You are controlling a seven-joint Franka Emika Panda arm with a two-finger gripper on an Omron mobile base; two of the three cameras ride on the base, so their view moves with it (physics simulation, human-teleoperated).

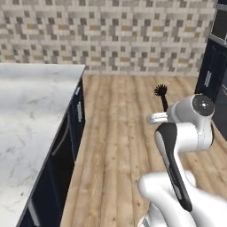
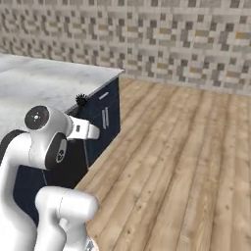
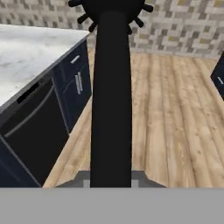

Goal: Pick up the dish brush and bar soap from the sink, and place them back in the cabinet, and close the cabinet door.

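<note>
Dish brush (image 3: 111, 100) handle fills the foreground, jaws clenched on it, bristle head at twelve o'clock, carried clear of the tabletop (image 3: 26, 52).

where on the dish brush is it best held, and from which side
On the thin handle, low down, as the hand has it now: closed on the dish brush from the handle end. The straight, slim shaft fits between the fingers, and the round spiky bristle head stays clear at the far end.

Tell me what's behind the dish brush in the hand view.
Behind the dish brush: wooden floor, mosaic wall, and marble counter at left. Its handle covers a strip of floor.
</note>
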